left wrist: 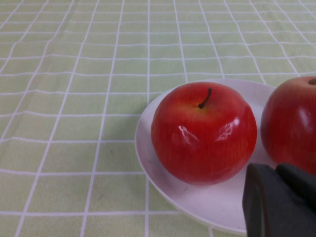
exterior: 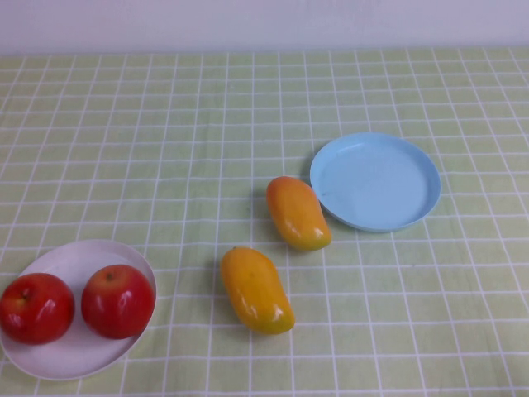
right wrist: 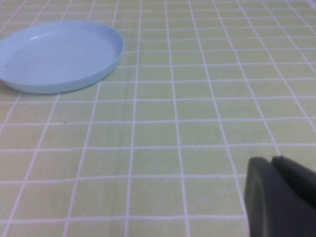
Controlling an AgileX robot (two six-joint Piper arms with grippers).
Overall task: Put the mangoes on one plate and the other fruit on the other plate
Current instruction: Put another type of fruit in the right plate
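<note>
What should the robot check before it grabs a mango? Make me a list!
1. Two round red apples on the white plate: ok.
2. Round light blue plate free for mangoes: ok.
3. Both oblong orange-yellow mangoes on the blue plate: not ok, they lie on the checked tablecloth.
4. Left gripper by the apples, open: not ok, shut.
5. Right gripper over the cloth, open: not ok, shut.

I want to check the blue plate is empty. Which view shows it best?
The high view: the whole light blue plate shows from above, empty. The right wrist view shows it at the top left and cut off; the left wrist view misses it.
</note>
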